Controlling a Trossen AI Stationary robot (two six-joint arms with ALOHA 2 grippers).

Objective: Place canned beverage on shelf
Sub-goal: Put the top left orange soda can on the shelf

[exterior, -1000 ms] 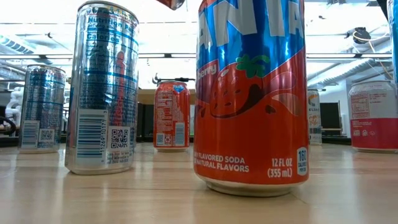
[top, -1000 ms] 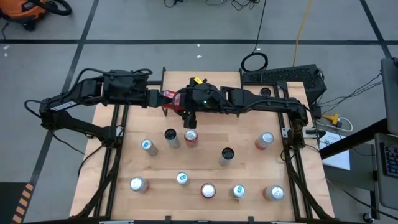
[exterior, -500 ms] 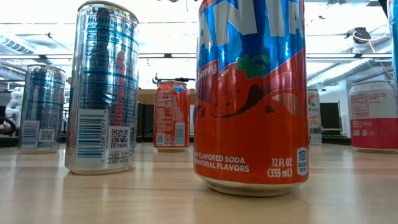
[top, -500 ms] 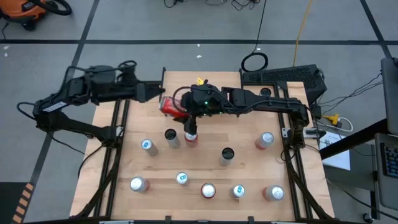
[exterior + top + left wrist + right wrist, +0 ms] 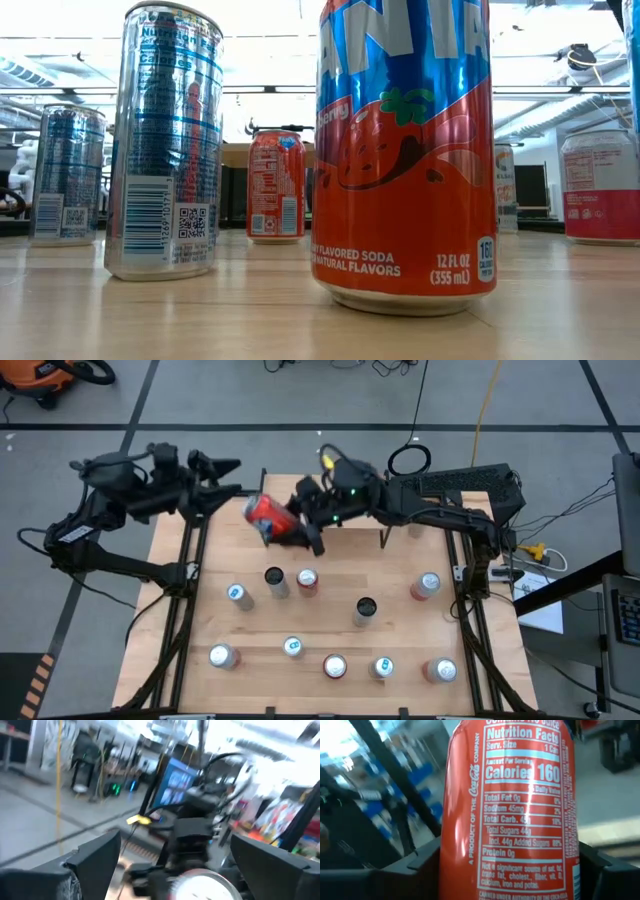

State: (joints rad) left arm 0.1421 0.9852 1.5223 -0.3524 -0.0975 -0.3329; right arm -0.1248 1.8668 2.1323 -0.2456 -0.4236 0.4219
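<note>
A red beverage can (image 5: 266, 512) hangs in the air over the table's far left part, with my right gripper (image 5: 296, 526) shut on it. The right wrist view fills with its nutrition label (image 5: 520, 810). My left gripper (image 5: 226, 472) stands open, a little to the can's left and apart from it. In the left wrist view the can's pale lid (image 5: 200, 887) faces it, between its two spread fingers. The shelf (image 5: 350, 542) stands at the table's far middle, under the right arm; only its thin black legs show plainly. My right gripper pinches the can's round side wall (image 5: 457, 855) between its two fingers (image 5: 420, 865), one on each side of the label. The fingers come about level from the table's right and lie across the can. The can is lifted clear and tilted, its lid toward the left arm.
Several other cans stand upright on the wooden tabletop (image 5: 330, 622), among them a red one (image 5: 307, 580) and a dark one (image 5: 274, 580) just nearer than the held can. In the low view a red and blue strawberry soda can (image 5: 405, 150) and a silver-blue can (image 5: 165, 140) stand close.
My left gripper has drawn back from the can toward the table's far left and risen, rolling as it went. My right gripper has lifted the can and carried it a little toward the far edge, rolling its wrist, so the can has turned and shows more of its side.
</note>
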